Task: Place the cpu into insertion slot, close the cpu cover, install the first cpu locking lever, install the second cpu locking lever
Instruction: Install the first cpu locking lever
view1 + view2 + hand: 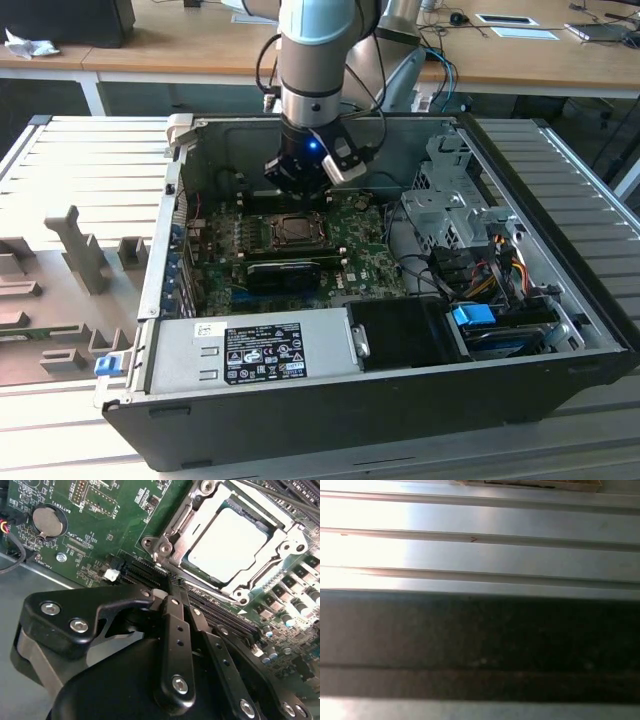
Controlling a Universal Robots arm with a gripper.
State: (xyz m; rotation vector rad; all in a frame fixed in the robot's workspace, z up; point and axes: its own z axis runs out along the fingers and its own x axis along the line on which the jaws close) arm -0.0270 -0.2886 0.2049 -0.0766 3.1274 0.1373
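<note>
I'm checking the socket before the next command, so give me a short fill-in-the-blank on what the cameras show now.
1. In the second wrist view, the cpu lies inside the ____.
2. The cpu cover is folded ____ over the chip's edges.
3. The round coin battery sits on the ____ motherboard.
4. In the exterior view, the gripper hangs inside the open computer ____.

Missing words: socket; down; green; case
</note>
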